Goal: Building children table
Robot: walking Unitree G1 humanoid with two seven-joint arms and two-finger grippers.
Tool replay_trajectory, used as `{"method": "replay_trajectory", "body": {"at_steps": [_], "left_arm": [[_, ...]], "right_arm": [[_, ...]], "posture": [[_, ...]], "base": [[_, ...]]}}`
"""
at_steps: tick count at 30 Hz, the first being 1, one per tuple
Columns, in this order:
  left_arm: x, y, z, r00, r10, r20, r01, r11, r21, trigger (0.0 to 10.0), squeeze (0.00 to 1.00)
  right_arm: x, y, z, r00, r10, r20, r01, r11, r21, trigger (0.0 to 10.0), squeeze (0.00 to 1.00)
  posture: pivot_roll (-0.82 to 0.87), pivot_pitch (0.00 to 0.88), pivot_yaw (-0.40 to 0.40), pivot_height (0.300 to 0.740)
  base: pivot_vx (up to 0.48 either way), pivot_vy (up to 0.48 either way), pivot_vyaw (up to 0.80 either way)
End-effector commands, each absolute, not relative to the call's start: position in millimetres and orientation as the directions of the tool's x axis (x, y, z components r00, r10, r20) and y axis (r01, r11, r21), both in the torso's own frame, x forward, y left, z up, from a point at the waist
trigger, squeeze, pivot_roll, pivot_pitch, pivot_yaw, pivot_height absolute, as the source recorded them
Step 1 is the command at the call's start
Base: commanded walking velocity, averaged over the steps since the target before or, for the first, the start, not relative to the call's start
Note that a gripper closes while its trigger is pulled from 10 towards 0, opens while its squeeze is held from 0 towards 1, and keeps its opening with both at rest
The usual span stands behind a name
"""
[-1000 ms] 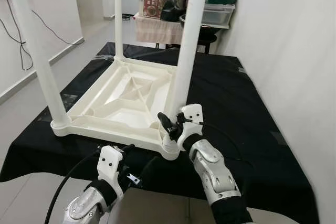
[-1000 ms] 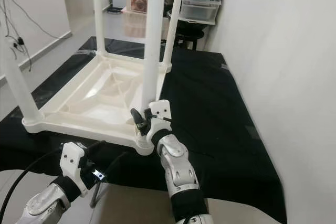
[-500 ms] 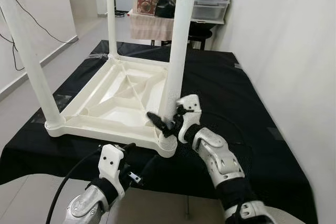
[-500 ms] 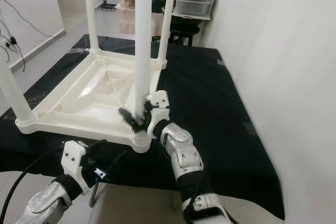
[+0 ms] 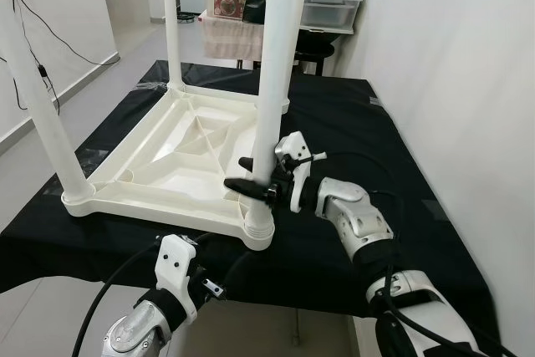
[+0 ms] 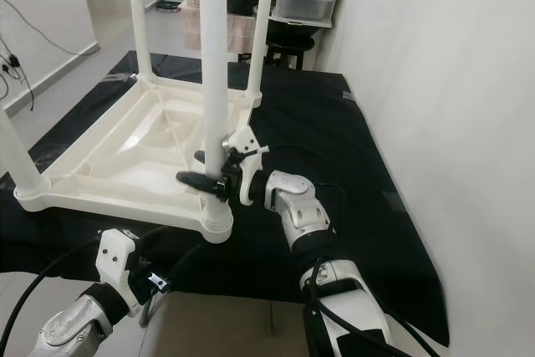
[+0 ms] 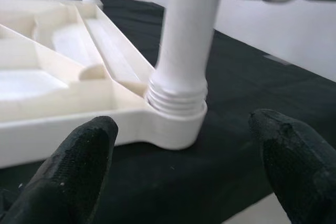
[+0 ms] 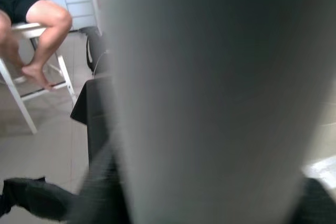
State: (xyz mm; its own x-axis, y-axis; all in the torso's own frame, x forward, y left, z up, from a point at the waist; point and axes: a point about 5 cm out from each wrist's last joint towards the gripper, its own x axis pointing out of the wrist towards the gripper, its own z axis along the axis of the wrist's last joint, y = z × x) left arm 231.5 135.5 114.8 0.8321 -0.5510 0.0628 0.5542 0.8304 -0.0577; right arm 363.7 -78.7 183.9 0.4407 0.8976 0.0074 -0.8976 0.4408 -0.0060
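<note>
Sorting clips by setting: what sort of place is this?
Probably a lived-in home room: lidded storage containers stacked at the back, a wall cable, and a black-draped table carrying an upturned white children's table.

The right gripper [image 5: 251, 175] is set around the near right leg [image 5: 272, 81] of the upturned table [image 5: 175, 144], just above the corner socket [image 5: 258, 230] in which that leg stands. The table is laid on the cloth [image 5: 393, 181] beneath and beyond the gripper. To its left, the underside of the top is spread out; the near left leg [image 5: 50, 123] is placed well to that side. The two far legs [image 5: 171, 22] are found behind it. Storage boxes [image 5: 330, 2] are stacked further behind. The left gripper [image 7: 178, 166] is held below and before the corner socket, apart from it, at the cloth's near edge. A seated person [image 8: 31, 19] is found past the leg.
</note>
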Motion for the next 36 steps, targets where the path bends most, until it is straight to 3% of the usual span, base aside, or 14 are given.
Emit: {"method": "replay_trajectory", "body": {"at_steps": [1, 7, 8, 9, 11, 17, 22, 23, 28, 29, 30, 31, 35, 36], "left_arm": [[233, 140, 119, 0.832, -0.552, 0.061, 0.555, 0.831, -0.042, 10.0, 0.0], [235, 136, 125, 0.804, -0.591, 0.065, 0.594, 0.803, -0.04, 10.0, 0.0], [233, 132, 129, 0.791, -0.607, 0.076, 0.611, 0.791, -0.042, 10.0, 0.0], [233, 132, 129, 0.791, -0.607, 0.076, 0.611, 0.791, -0.042, 10.0, 0.0], [229, 127, 135, 0.779, -0.62, 0.096, 0.626, 0.779, -0.045, 10.0, 0.0], [217, 117, 142, 0.763, -0.636, 0.115, 0.646, 0.757, -0.095, 10.0, 0.0], [210, 99, 134, 0.706, -0.702, 0.094, 0.708, 0.692, -0.142, 10.0, 0.0], [211, 96, 133, 0.697, -0.711, 0.09, 0.716, 0.681, -0.154, 10.0, 0.0], [217, 91, 137, 0.688, -0.721, 0.082, 0.724, 0.674, -0.149, 10.0, 0.0], [215, 90, 140, 0.68, -0.728, 0.088, 0.731, 0.665, -0.154, 10.0, 0.0], [215, 90, 140, 0.68, -0.728, 0.088, 0.731, 0.665, -0.154, 10.0, 0.0], [209, 90, 143, 0.671, -0.737, 0.086, 0.74, 0.656, -0.148, 10.0, 0.0], [206, 96, 139, 0.692, -0.718, 0.073, 0.719, 0.675, -0.166, 10.0, 0.0], [217, 109, 133, 0.742, -0.668, 0.058, 0.665, 0.724, -0.183, 10.0, 0.0]], "right_arm": [[358, -80, 182, 0.417, 0.909, 0.025, -0.909, 0.417, -0.004, 0.0, 0.0], [352, -91, 168, 0.495, 0.869, -0.018, -0.869, 0.494, -0.009, 0.0, 0.0], [348, -93, 155, 0.618, 0.785, -0.045, -0.785, 0.62, 0.021, 0.0, 0.0], [348, -93, 155, 0.618, 0.785, -0.045, -0.785, 0.62, 0.021, 0.0, 0.0], [332, -107, 126, 0.944, 0.307, -0.121, -0.304, 0.952, 0.041, 0.0, 0.0], [280, -77, 94, 0.951, 0.235, -0.201, -0.22, 0.971, 0.096, 0.0, 0.0], [285, -63, 100, 0.936, 0.315, -0.159, -0.309, 0.949, 0.063, 0.0, 0.0], [286, -59, 102, 0.931, 0.328, -0.158, -0.323, 0.944, 0.061, 9.6, 0.0], [291, -59, 114, 0.944, 0.301, -0.136, -0.301, 0.953, 0.018, 10.0, 0.0], [295, -64, 118, 0.947, 0.298, -0.118, -0.3, 0.954, 0.002, 10.0, 0.81], [295, -64, 118, 0.947, 0.298, -0.118, -0.3, 0.954, 0.002, 10.0, 0.81], [299, -68, 124, 0.947, 0.305, -0.099, -0.308, 0.951, -0.011, 10.0, 1.0], [306, -74, 125, 0.938, 0.33, -0.109, -0.333, 0.943, -0.017, 10.0, 1.0], [324, -79, 135, 0.854, 0.504, -0.131, -0.509, 0.861, -0.006, 10.0, 1.0]], "posture": [[0.07, 0.0, -0.068, 0.74], [0.05, 0.0, -0.07, 0.74], [0.05, 0.0, -0.087, 0.74], [0.05, 0.0, -0.087, 0.74], [0.04, 0.0, -0.09, 0.74], [0.0, 0.005, -0.039, 0.74], [-0.01, 0.0, -0.029, 0.74], [-0.01, 0.0, -0.029, 0.74], [-0.03, 0.042, -0.034, 0.74], [-0.02, 0.022, -0.036, 0.74], [-0.02, 0.022, -0.036, 0.74], [-0.01, 0.0, -0.041, 0.74], [-0.02, 0.012, -0.04, 0.74], [-0.04, 0.007, -0.052, 0.74]], "base": [[0.0, 0.0, 0.0], [0.0, 0.0, 0.0], [0.0, 0.0, 0.0], [0.0, 0.0, 0.0], [0.0, 0.0, 0.0], [0.0, 0.0, 0.0], [0.0, 0.0, 0.0], [0.0, 0.0, 0.0], [0.0, 0.0, 0.0], [0.0, 0.0, 0.0], [0.0, 0.0, 0.0], [0.0, 0.0, 0.0], [0.0, 0.0, 0.0], [0.0, 0.0, 0.0]]}}
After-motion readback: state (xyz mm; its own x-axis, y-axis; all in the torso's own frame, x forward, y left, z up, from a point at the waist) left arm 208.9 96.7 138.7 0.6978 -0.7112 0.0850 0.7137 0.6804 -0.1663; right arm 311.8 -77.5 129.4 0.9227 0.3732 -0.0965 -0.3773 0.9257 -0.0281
